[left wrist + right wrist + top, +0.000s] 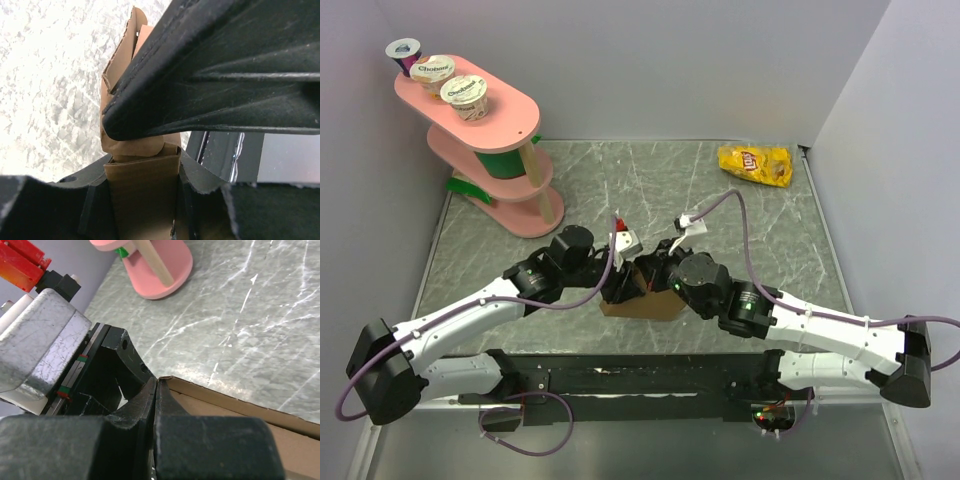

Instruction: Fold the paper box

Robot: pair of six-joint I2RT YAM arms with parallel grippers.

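- Closest to the lens in its own wrist view, the left gripper (143, 200) was clamped on an upright brown wall of the paper box (642, 303); cardboard filled the gap between its jaws.
- Opposite it, the right gripper (156, 405) was clenched, its pads meeting with nothing visible between them and its tips standing at the box's rim. In the left wrist view, one of its fingers (225, 75) lay across the folded cardboard just above the left grip.
- At the near middle of the table (750, 230) sat the paper box, between the two wrists and just beyond the arm mount. It looked partly formed, with walls raised and a loose flap edge showing at the top.
- Step in hand, as judged: the closed right tips pressed a flap or wall inward while the left steadied the box.
- Doing this well called for a firm left clamp so that the box neither slid nor tipped.
- The right push belonged on the crease, not beside it, and slow, since corrugated board tends to buckle off-line.
- Which flap lay under the right tips could not be told; the arms hid most of the box from above.
- At the far left the pink stand (495, 140), and at the far right the chip bag (756, 165), lay well apart from the work.
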